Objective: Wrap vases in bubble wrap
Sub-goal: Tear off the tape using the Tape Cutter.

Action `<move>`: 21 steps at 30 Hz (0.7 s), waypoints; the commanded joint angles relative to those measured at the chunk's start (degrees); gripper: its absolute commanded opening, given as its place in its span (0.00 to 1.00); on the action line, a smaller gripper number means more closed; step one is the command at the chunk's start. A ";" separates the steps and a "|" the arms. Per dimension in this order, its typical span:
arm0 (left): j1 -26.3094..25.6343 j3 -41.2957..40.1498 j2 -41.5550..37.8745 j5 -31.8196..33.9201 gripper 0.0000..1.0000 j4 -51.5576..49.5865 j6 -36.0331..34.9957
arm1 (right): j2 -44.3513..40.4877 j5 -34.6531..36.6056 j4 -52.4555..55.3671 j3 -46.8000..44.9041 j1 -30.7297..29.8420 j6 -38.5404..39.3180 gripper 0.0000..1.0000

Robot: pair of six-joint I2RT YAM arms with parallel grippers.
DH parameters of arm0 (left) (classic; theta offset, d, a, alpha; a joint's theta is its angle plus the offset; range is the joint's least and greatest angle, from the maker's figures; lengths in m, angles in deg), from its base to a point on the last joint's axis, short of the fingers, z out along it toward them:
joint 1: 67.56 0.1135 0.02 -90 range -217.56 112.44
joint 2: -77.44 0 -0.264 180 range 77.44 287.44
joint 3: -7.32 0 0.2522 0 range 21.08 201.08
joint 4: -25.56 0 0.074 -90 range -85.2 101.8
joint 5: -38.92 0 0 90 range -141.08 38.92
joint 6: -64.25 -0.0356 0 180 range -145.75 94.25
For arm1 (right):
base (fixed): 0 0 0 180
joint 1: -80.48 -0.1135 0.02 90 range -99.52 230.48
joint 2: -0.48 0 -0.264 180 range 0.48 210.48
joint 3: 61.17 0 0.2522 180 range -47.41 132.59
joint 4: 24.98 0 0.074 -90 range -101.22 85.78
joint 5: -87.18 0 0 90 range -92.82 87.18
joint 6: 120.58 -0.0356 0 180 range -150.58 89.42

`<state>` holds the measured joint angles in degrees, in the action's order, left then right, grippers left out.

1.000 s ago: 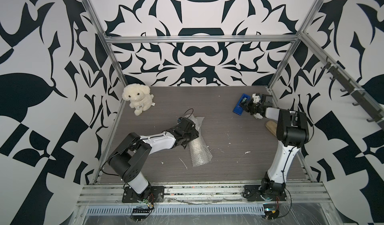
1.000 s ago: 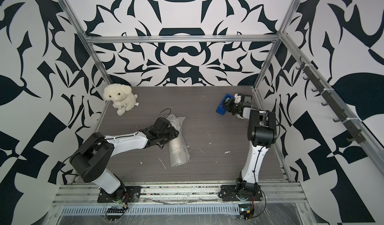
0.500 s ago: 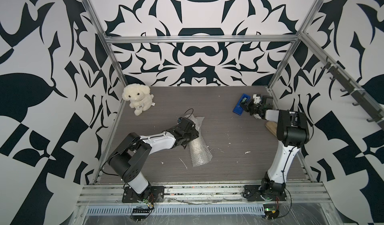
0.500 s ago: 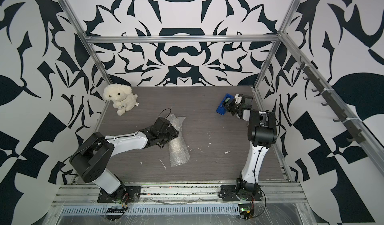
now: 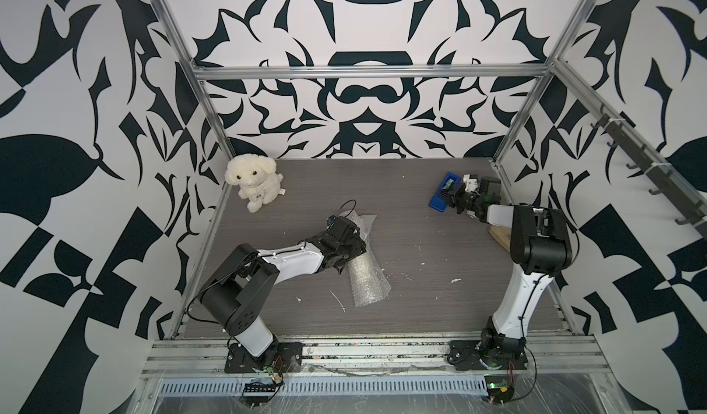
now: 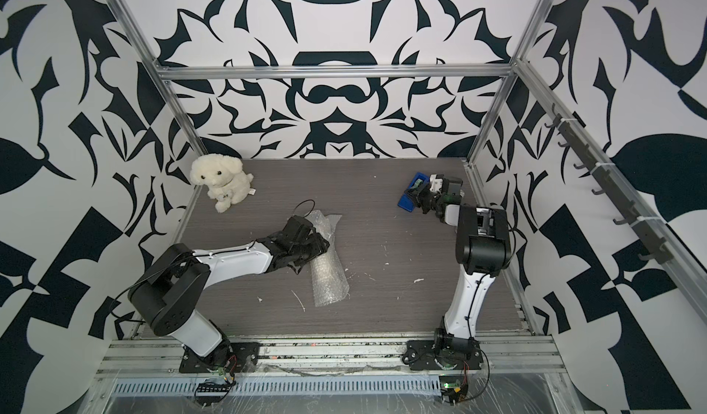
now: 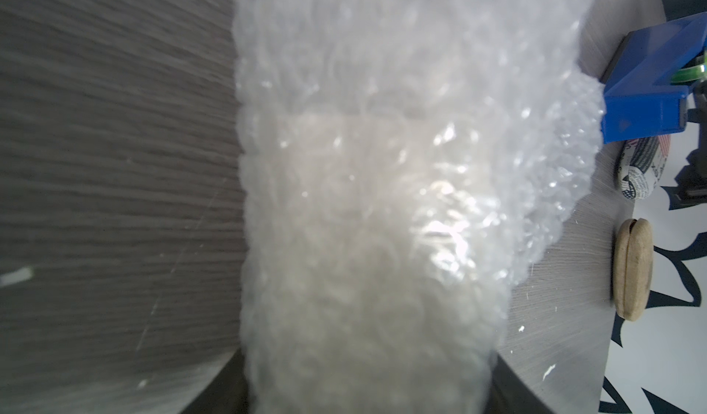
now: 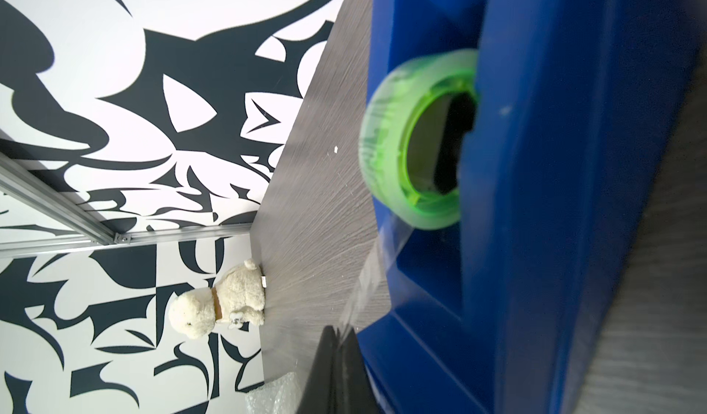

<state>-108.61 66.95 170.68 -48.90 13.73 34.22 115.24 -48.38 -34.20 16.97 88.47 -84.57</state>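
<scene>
Pinching the tape strip [image 8: 377, 263] with your right gripper [image 8: 333, 330], be pulling straight off the dispenser [image 8: 554, 201] while your left gripper [image 5: 354, 245] is clamping the bubble wrap [image 5: 367, 282].

A grey wood-grain table [image 5: 421, 309] is carrying a cream plush dog [image 5: 252, 180] sitting far left, a rolled bubble wrap [image 5: 369, 282] bundle lying mid-table, a blue tape dispenser [image 5: 440, 198] resting far right, and white scraps [image 5: 455, 279] lying scattered.
</scene>
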 commanded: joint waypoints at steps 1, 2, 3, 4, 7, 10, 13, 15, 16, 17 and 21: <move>-0.17 1.33 0.10 0.81 0.26 1.41 -0.99 | -3.90 -3.34 0.47 -0.70 -1.28 1.02 0.00; -0.16 1.29 -0.06 0.82 0.26 1.41 -0.98 | -4.14 -3.31 0.81 -0.96 -1.38 1.26 0.00; -0.17 1.24 -0.08 0.90 0.26 1.41 -0.94 | -4.48 -3.31 0.86 -1.31 -1.38 1.24 0.00; -0.16 1.28 -0.04 0.90 0.26 1.41 -1.01 | -4.68 -3.31 0.84 -1.67 -1.49 1.28 0.00; -0.16 1.20 0.15 0.82 0.26 1.63 -0.97 | -5.70 -3.45 0.90 -2.60 -1.98 1.26 0.00; -0.17 1.24 0.20 0.93 0.26 1.93 -0.99 | -6.43 -3.44 1.30 -3.27 -2.36 1.35 0.00; -0.17 1.37 0.53 0.86 0.26 2.02 -1.07 | -6.86 -3.75 1.50 -3.64 -2.79 1.06 0.00; -0.19 1.42 0.62 0.73 0.26 2.19 -1.09 | -7.36 -3.79 1.44 -3.99 -3.27 0.91 0.00; -0.19 1.42 0.61 0.75 0.26 2.28 -0.99 | -7.62 -3.66 1.56 -4.08 -3.53 0.91 0.00; -0.17 1.34 0.56 0.73 0.26 2.44 -0.95 | -7.92 -3.49 1.58 -4.25 -3.76 0.76 0.00; -0.16 1.23 0.74 0.76 0.25 2.63 -0.98 | -8.75 -2.88 2.04 -5.11 -4.16 1.00 0.00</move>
<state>-108.61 66.95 170.85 -48.84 14.10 34.19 109.25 -48.84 -32.04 12.34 84.99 -84.25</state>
